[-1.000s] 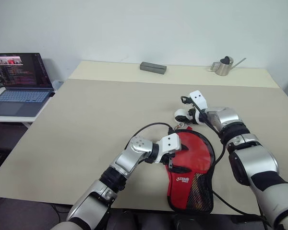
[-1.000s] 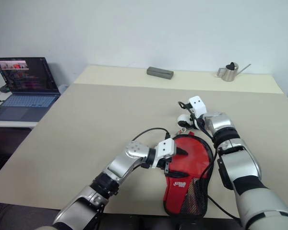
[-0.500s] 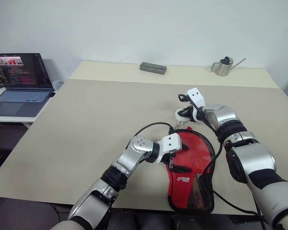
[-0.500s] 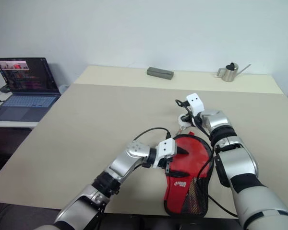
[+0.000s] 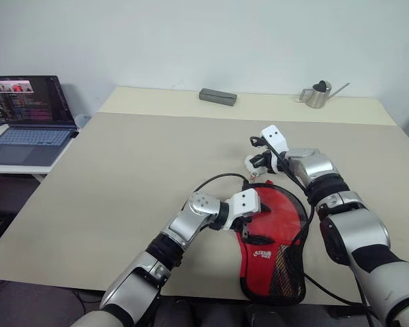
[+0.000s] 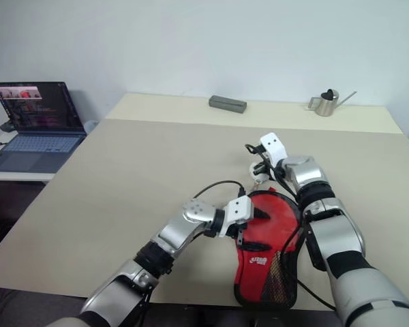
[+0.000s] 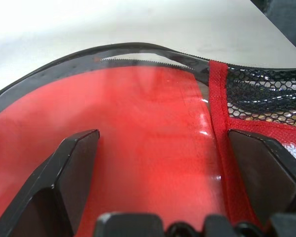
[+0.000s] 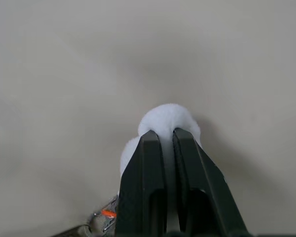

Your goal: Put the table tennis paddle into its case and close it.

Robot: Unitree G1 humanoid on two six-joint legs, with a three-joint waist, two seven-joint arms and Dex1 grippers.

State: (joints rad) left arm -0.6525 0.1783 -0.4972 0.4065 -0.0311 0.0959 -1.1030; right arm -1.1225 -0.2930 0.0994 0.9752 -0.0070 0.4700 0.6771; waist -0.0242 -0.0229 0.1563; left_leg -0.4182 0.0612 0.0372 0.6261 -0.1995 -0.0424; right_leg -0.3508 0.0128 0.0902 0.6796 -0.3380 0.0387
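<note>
Here the right gripper (image 8: 168,143) pinches the pom-pom (image 8: 164,120), half hiding it.

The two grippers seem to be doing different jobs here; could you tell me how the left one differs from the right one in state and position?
The left gripper is open, fingers spread over the red face of the case; the right gripper is shut on the white pom-pom. The left one sits over the case's round body, while the right one is beyond its far end, over the bare table. Both have black fingers and work on the same case.
</note>
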